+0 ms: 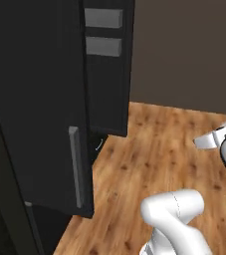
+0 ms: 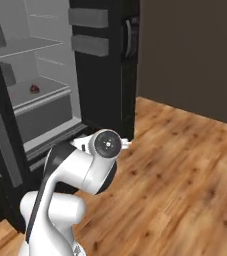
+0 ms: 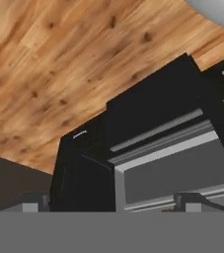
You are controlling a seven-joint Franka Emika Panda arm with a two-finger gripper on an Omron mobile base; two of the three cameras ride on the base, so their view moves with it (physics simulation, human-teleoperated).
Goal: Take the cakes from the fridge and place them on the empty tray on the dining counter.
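The fridge [image 2: 45, 75] stands with both doors swung open, showing a pale grey interior with shelves. One small cake [image 2: 34, 89] with a dark red top sits on the lowest shelf. In the hand view my gripper [image 3: 114, 201] is open, its fingertips [image 3: 32, 202] wide apart with nothing between them. It looks at the fridge's lower grey drawer [image 3: 182, 168] and black base from well above the floor, well short of the cake. The empty tray and the dining counter are out of view.
The left fridge door [image 1: 40, 99] with its grey handle [image 1: 75, 167] juts out over the wooden floor [image 1: 149, 159]. The right door carries grey bins [image 2: 87, 17]. A dark brown wall [image 2: 190, 55] runs behind. My arm's elbow [image 2: 106, 144] hangs before the fridge.
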